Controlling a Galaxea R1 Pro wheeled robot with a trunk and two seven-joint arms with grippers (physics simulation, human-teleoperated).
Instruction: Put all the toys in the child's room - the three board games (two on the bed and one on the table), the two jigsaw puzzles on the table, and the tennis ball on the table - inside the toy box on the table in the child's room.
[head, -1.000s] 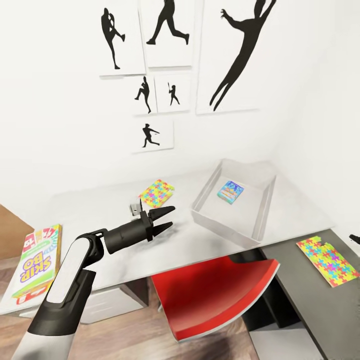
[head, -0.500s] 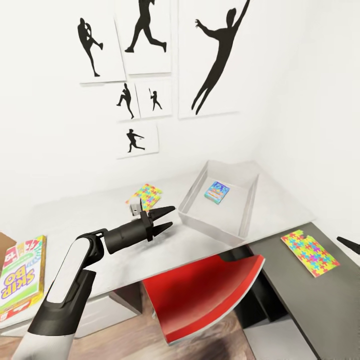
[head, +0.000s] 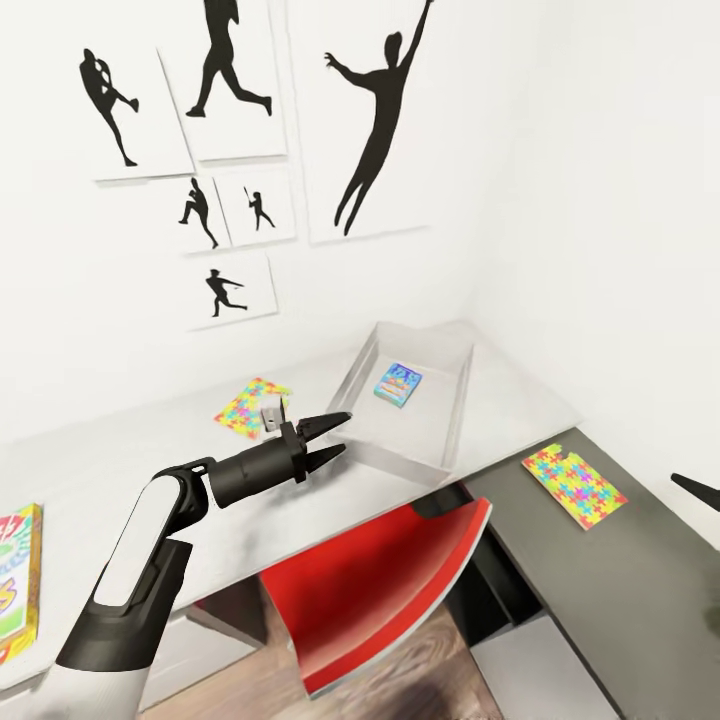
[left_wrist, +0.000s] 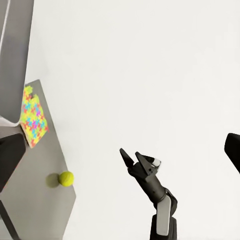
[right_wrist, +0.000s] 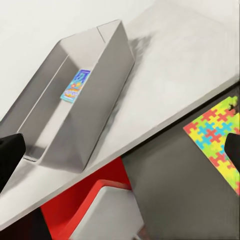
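Note:
My left gripper (head: 330, 436) hangs open and empty above the light grey part of the table (head: 120, 470), just short of the toy box (head: 452, 425). One small blue board game (head: 398, 383) lies inside the toy box (right_wrist: 107, 80). A jigsaw puzzle (head: 250, 405) rests on the light top behind my left fingers. Another jigsaw puzzle (head: 572, 485) lies on the dark top. The tennis ball (left_wrist: 66, 178) sits on that dark top further along. The Skip-Bo board game (head: 15, 590) lies at the far left. My right gripper (left_wrist: 135, 159) is open and empty, off the table's edge.
A red chair (head: 380, 580) is tucked under the desk in front of the toy box. Baseball-player silhouette prints (head: 375, 120) hang on the white wall behind. The room's corner closes in the right side, past the dark desk top (head: 640, 590).
The whole head view has swung to the right, so the prints, toy box and Skip-Bo box sit further left in the picture. My left arm keeps its pose.

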